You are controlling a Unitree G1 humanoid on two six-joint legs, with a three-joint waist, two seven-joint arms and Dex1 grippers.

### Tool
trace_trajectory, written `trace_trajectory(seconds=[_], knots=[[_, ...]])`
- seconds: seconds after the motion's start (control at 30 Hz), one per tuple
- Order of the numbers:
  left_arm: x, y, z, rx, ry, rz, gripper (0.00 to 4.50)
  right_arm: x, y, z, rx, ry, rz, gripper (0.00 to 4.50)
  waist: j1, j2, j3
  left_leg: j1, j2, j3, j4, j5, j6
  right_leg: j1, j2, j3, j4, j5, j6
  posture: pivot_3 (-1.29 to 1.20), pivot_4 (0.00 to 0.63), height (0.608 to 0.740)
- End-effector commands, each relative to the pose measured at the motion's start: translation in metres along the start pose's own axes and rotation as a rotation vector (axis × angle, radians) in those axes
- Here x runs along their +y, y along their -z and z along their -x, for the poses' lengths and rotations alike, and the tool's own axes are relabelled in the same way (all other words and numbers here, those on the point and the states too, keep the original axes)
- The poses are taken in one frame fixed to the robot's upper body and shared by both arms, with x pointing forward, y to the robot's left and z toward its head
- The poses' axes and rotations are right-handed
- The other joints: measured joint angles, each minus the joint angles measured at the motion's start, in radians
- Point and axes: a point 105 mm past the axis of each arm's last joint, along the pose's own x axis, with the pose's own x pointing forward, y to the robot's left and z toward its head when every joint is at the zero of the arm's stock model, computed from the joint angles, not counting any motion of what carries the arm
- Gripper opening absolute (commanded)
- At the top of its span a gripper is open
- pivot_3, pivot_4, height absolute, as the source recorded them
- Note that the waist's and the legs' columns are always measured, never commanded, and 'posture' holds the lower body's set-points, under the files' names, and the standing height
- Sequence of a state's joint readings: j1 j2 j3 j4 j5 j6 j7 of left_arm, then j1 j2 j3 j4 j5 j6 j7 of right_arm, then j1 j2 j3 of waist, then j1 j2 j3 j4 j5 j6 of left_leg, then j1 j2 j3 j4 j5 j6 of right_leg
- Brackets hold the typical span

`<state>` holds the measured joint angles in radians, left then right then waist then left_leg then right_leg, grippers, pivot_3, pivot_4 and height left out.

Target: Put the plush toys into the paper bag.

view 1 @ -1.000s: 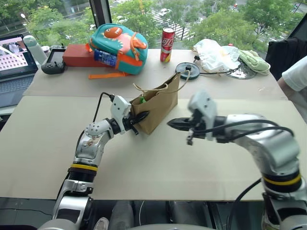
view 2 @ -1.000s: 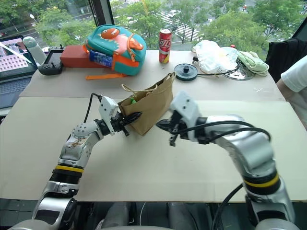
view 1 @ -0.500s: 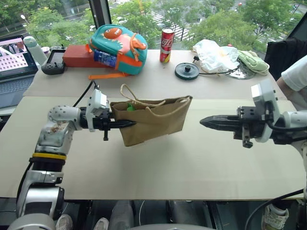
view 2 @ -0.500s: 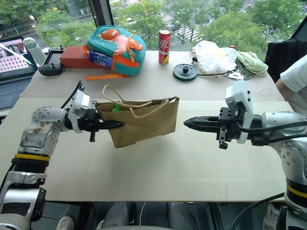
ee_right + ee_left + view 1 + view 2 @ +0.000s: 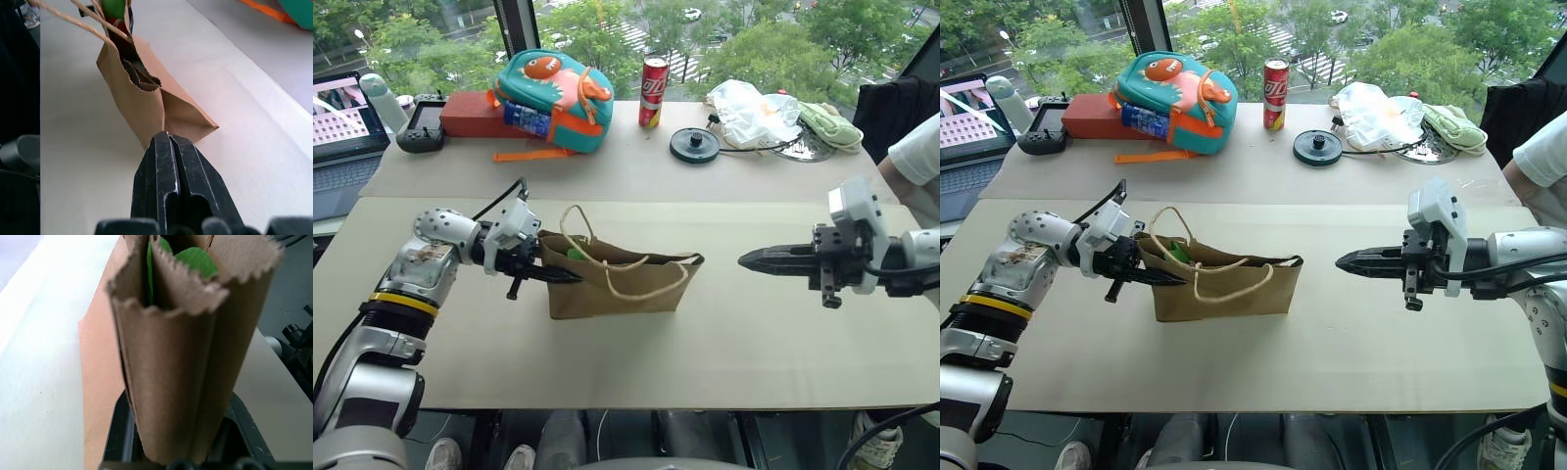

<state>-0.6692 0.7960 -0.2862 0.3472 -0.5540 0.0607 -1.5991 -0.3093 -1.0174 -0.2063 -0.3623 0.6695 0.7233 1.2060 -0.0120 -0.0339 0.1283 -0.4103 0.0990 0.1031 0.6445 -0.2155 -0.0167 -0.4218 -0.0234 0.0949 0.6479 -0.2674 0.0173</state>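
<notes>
Brown kraft, item one: the paper bag (image 5: 619, 287) stands on the beige table (image 5: 724, 333) near the middle, mouth upward, twisted handles (image 5: 607, 269) flopped over the rim. Its left end is pinched between the fingers of the left gripper (image 5: 555, 275), which reaches in level from the left and is clamped on the folded paper edge; the left wrist view shows the pleated edge (image 5: 171, 357) running down between the two fingers. Inside the bag, at that same end, a green stem (image 5: 576, 254) of a plush toy shows above the rim, with a bit of red (image 5: 116, 22) beneath it in the right wrist view.

Right of the bag, well apart from it, the right gripper (image 5: 751, 261) hangs above the table, pointing level toward the bag, its fingers pressed together and holding nothing.
</notes>
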Motion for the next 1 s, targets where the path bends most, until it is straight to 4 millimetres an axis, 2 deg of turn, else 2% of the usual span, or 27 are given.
trace_trajectory(seconds=[0.03,0.27,0.33,0.37,0.63,0.73,0.87,1.0], knots=[[-0.001,-0.010,0.001,-0.018,0.024,-0.048,0.91,-0.005,-0.006,0.004,0.010,0.025,0.053,0.00,0.000,0.000,0.000,0.000,0.000,0.000,0.000,0.000,0.000,0.000,0.000,0.000,0.000,0.000,0.000,0.00,0.150,0.722],[0.004,0.002,-0.001,0.018,-0.004,-0.081,0.91,-0.006,-0.007,0.002,0.009,0.028,0.054,0.00,0.001,0.000,0.000,0.000,0.000,0.000,0.000,0.000,0.000,0.000,0.000,0.000,0.000,0.000,0.000,0.00,0.150,0.722],[0.006,0.002,-0.001,0.023,-0.010,-0.084,1.47,-0.007,-0.007,0.001,0.013,0.030,0.053,0.00,0.001,0.000,0.000,0.000,0.000,0.000,0.000,0.000,0.000,0.000,0.000,0.000,0.000,0.000,0.000,0.00,0.150,0.722],[0.006,0.001,0.000,0.023,-0.008,-0.081,1.52,-0.008,-0.006,0.001,0.014,0.032,0.053,0.00,0.002,0.000,0.000,0.000,0.000,0.000,0.000,0.000,0.000,0.000,0.000,0.000,0.000,0.000,0.000,0.00,0.150,0.722],[0.009,-0.008,0.010,0.029,-0.040,-0.083,4.42,-0.016,-0.003,-0.002,0.034,0.051,0.060,0.00,0.000,0.000,0.000,0.000,0.000,0.000,0.000,0.000,0.000,-0.001,0.000,0.000,0.000,0.000,0.000,0.00,0.150,0.722],[0.009,-0.012,0.015,0.029,-0.059,-0.080,4.42,-0.016,-0.002,-0.004,0.038,0.050,0.063,0.00,0.001,0.000,0.000,0.000,0.000,0.000,0.000,0.000,0.000,0.000,0.000,0.000,0.000,0.000,0.000,0.00,0.150,0.722],[0.008,-0.019,0.034,0.069,-0.115,-0.047,4.42,-0.021,0.000,-0.004,0.069,0.069,0.066,0.00,-0.001,0.000,0.000,-0.001,0.000,0.000,0.000,0.000,0.000,-0.001,0.000,0.000,0.000,0.000,0.000,0.00,0.150,0.722],[-0.005,-0.037,0.051,0.049,-0.140,0.028,4.42,-0.025,-0.001,-0.002,0.090,0.085,0.068,0.00,-0.003,0.001,0.001,-0.001,0.000,0.000,0.000,0.000,0.000,-0.002,0.000,0.000,0.001,0.000,0.000,0.00,0.150,0.722]])
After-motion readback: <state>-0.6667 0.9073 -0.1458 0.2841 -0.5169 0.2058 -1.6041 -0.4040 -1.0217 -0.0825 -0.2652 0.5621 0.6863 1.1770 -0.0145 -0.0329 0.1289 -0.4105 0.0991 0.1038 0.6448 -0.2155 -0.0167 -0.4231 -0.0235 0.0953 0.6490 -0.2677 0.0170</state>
